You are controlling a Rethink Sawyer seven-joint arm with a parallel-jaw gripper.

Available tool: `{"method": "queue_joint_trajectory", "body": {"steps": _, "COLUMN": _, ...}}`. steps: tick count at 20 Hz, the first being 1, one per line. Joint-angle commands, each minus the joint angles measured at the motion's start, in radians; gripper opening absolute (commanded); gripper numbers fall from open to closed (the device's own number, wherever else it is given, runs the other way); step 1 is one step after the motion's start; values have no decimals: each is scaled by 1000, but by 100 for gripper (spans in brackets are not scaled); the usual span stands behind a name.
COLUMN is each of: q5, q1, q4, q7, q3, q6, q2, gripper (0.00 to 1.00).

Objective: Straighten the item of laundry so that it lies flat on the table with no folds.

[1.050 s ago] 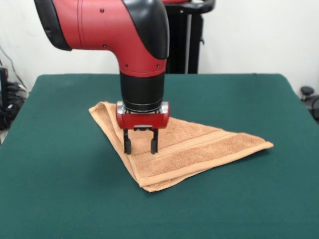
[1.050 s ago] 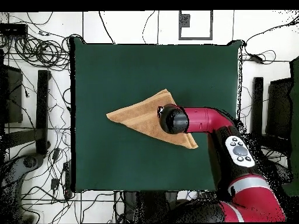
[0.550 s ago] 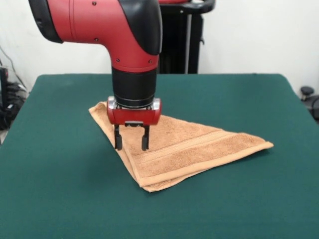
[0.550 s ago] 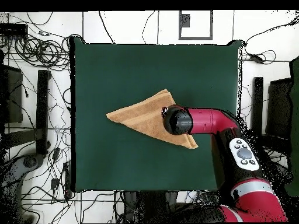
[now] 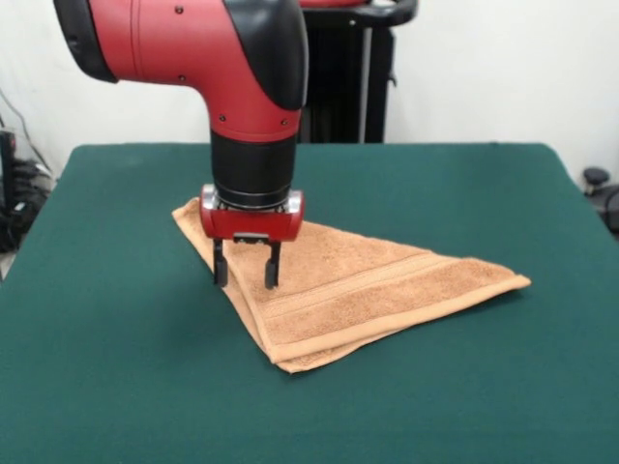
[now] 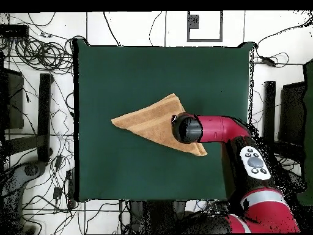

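Observation:
The item of laundry is a tan-orange towel folded over into a triangle on the green table. Border bands run along its near side. My gripper hangs open over the towel's left folded edge, fingertips just above the cloth, with nothing between them. From overhead the arm's wrist covers the gripper and part of the towel near its right corner.
The towel's long tip points to the right in the front view. Cables and equipment lie on the floor around the table. A black stand rises behind the table's far edge.
My gripper has moved left along the towel toward its left folded edge, still open. The towel has not moved.

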Motion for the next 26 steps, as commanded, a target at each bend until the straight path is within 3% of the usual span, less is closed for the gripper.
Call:
{"method": "queue_joint_trajectory", "body": {"steps": 1, "q5": -1, "q1": 62, "q4": 52, "q7": 120, "q3": 5, "q6": -37, "q2": 96, "gripper": 100}}
{"method": "queue_joint_trajectory", "body": {"steps": 26, "q5": 30, "q1": 24, "q4": 47, "q7": 89, "q3": 34, "q6": -20, "q2": 148, "gripper": 100}}
